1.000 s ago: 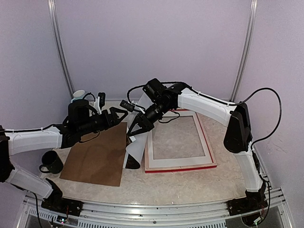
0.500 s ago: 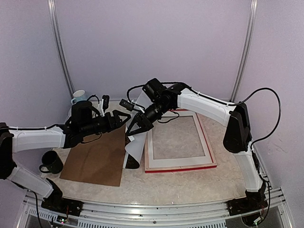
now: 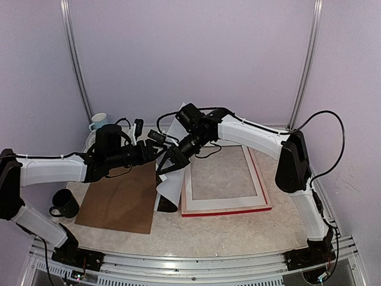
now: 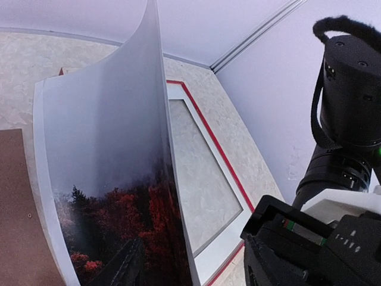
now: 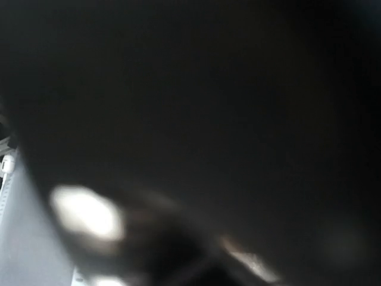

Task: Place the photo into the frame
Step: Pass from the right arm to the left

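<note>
**Left hand arrives at the photo; print not yet in the frame**

Change: over the last second the left hand [image 3: 155, 152] has travelled from above the brown backing board [image 3: 119, 199] rightward to the left edge of the photo [image 3: 169, 189], and its jaws have narrowed from wide. In the left wrist view the printed face fills part of the picture and one dark finger [image 4: 122, 271] lies in front of the red trees. I cannot tell whether this hand is clamped on the paper yet.

The right hand [image 3: 169, 163] has hardly moved and stays clenched on the photo partway up. Its own camera gives only dark blur.

Photo position: upright and curled, white back toward the frame [image 3: 225, 204], lower edge down on the surface [image 3: 238, 232] between board and frame. The frame lies flat, pale side up, red outer edge showing.

Judgement: a two-handed hold or a handover is being set up. The sheet has yet to be flattened and laid into the opening, so the task is roughly midway.

Writing: no brand, label or text is legible in any view.
</note>
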Controlling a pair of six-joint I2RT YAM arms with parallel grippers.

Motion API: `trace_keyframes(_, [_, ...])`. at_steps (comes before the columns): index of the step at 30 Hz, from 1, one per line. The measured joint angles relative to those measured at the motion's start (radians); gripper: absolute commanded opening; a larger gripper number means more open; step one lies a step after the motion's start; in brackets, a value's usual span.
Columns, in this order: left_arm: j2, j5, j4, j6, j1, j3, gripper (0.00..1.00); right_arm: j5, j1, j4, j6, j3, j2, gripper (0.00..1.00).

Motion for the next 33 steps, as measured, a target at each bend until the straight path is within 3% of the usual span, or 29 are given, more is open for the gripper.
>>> trace_keyframes(4, [0.027,0.007,-0.016,0.004,-0.001,0.008,0.50,-0.001,0.000,0.000,0.002,0.000,0.002,0.12])
trace_keyframes(14, [0.034,0.009,-0.025,0.008,-0.001,0.008,0.25,0.004,0.005,0.000,0.008,0.000,0.002,0.16])
trace_keyframes(17, [0.035,0.014,-0.025,0.007,-0.001,0.011,0.22,0.008,0.005,0.000,0.011,0.000,0.002,0.19])
trace_keyframes(22, [0.041,0.016,-0.026,0.007,0.000,0.013,0.21,0.013,0.007,0.000,0.022,0.000,0.002,0.27])
trace_keyframes(30, [0.059,0.034,-0.026,-0.002,0.001,0.013,0.09,0.019,0.013,0.001,0.026,0.000,0.002,0.37])
trace_keyframes(33, [0.065,0.039,-0.027,-0.004,0.002,0.013,0.06,0.019,0.013,0.002,0.025,0.000,0.002,0.54])
